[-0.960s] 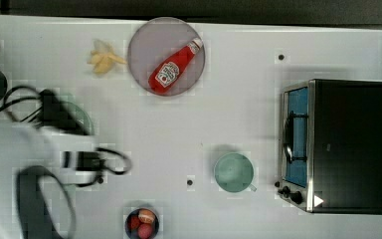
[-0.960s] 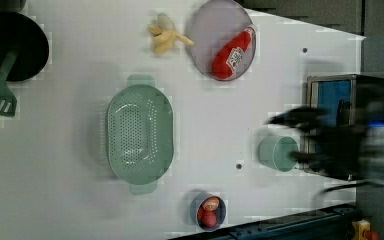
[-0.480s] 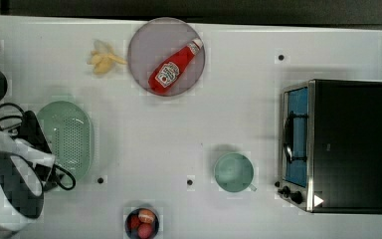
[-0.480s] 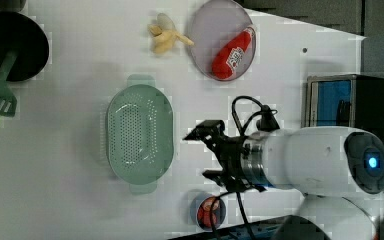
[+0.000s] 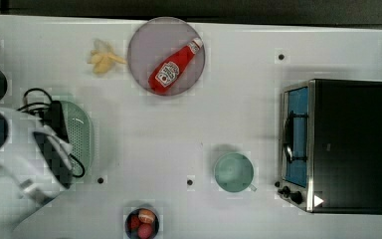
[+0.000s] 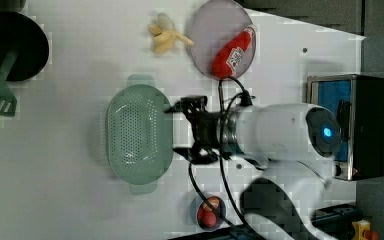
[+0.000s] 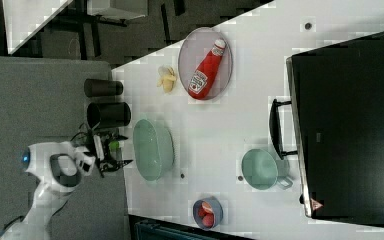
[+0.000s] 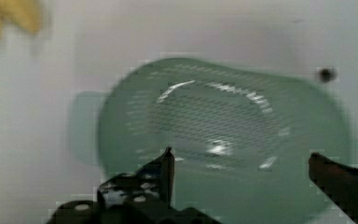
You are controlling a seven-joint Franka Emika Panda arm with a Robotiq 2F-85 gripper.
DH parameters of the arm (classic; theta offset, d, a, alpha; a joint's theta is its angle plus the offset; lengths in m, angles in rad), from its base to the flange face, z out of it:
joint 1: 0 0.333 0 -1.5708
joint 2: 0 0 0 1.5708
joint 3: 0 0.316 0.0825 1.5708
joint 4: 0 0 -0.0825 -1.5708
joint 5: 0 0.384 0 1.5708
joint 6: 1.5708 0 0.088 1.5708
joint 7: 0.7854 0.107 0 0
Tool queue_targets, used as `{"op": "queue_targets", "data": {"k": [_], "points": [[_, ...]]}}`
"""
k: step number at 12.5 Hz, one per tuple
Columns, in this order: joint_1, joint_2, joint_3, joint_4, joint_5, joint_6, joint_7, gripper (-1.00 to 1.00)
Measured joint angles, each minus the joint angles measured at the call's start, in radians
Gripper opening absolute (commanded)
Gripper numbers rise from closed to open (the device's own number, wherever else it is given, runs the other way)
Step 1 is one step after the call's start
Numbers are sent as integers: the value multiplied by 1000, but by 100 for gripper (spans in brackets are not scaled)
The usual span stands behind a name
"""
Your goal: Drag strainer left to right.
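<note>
Overhead, the white table [image 5: 238, 114] carries the strainer [image 6: 137, 132]; the tool [image 6: 180, 130] gapes apart beside it.

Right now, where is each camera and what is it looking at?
Top view: overhead, down on the table; arm over the strainer.
Left view: overhead, turned; open gripper beside the strainer.
Right view: high, angled; the arm at the table's edge.
Wrist view: on the arm, down into the strainer between its fingers.
All share the strainer.

In the top view the arm [image 5: 25, 149] covered the left half of the strainer [image 5: 82, 137]. The wrist view was blurred, one finger [image 8: 340, 179] cut off by the edge. The small bowl's [image 5: 142, 224] contents were too small to identify.
</note>
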Motion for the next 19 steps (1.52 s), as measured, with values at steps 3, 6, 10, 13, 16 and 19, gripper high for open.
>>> {"op": "queue_targets", "data": {"k": [3,6,10,13,16,19], "points": [[2,119,-39,-53,17,121,38,100],[46,224,-108,-86,21,190,39,100],[144,282,-218,-90,15,239,54,100],[264,287,-322,-53,24,239,60,100],[323,271,-355,-63,30,240,66,100],[327,261,-352,-64,20,264,81,100]]}}
